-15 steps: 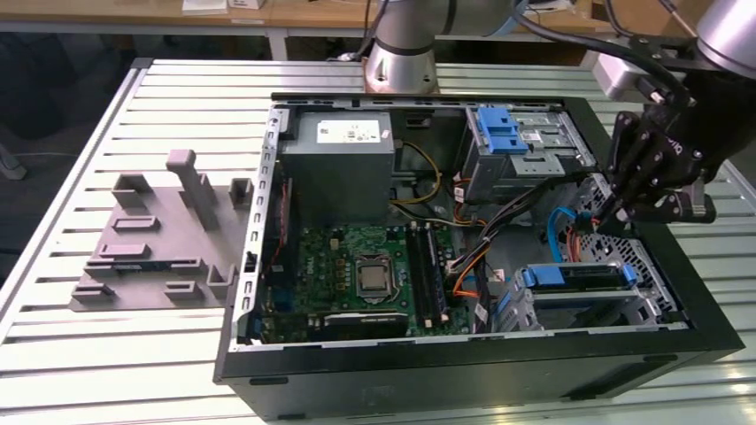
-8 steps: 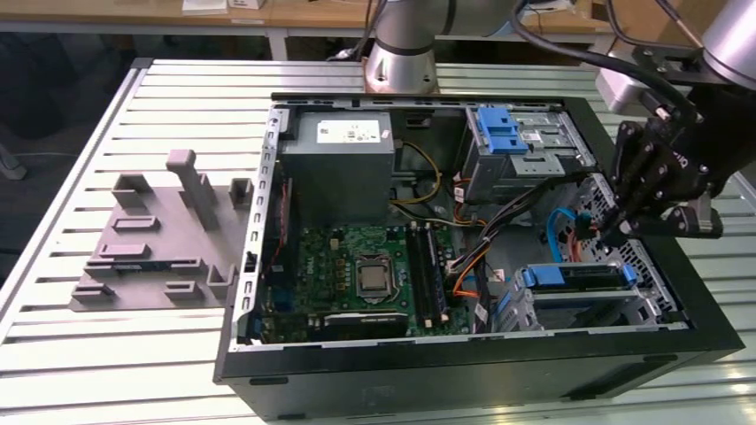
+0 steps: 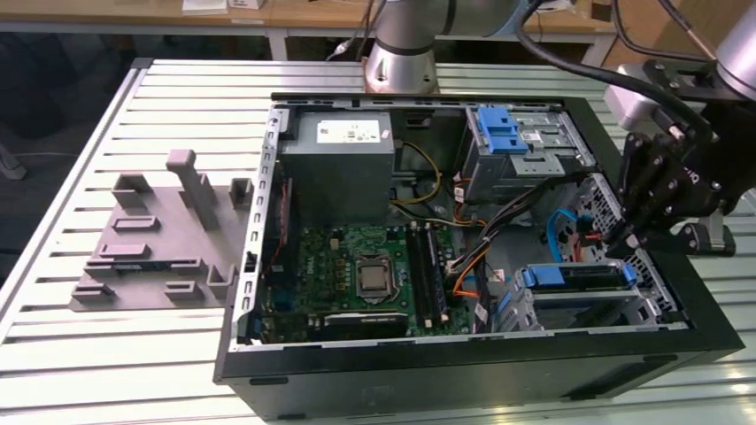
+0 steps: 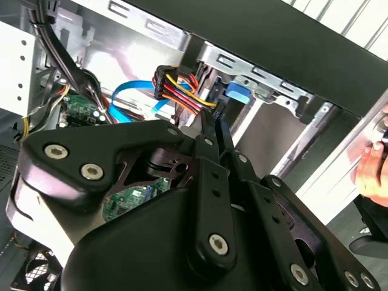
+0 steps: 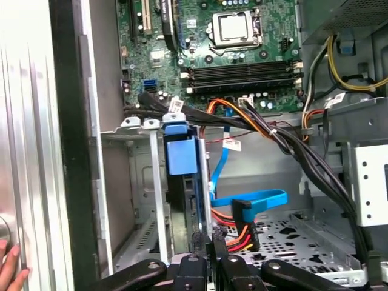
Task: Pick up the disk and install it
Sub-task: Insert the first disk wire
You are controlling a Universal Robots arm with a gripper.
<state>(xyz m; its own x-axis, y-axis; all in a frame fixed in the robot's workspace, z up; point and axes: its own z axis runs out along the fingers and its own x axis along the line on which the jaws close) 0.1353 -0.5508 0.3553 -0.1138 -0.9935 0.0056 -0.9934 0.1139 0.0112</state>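
Disk [image 3: 575,277] sat in the lower drive bay at the front corner of the open computer case [image 3: 473,372], its blue carrier rails facing up, toward the exterior view's right. In the first wrist view the disk [image 5: 182,154] stood slotted between the bay's metal walls, its blue tab at the bay mouth.

From the exterior view's left, a grey moulded fixture [image 3: 154,239] lay on the slatted table [image 3: 71,106], just beside the case. Inside the case came the grey power supply [image 3: 343,168], with the green motherboard [image 3: 354,274] below it. Further right stood a metal drive cage with a blue latch [image 3: 508,133], apart from the disk's bay. Dark cables ran between them.

At the far right the black gripper [image 3: 624,237] hung over the case's edge, just above the disk. In both wrist views its fingers were pressed together [image 5: 207,239], their tips at the disk's edge; whether they touched it could not be told. The second wrist view showed the clenched gripper [image 4: 213,124] pointing toward the disk's blue tab [image 4: 236,92], near a bundle of red, yellow and orange wires [image 4: 182,91]. A flat blue cable [image 5: 254,200] curled beside the bay.

A person's hand [image 4: 370,170] rested outside the case wall.
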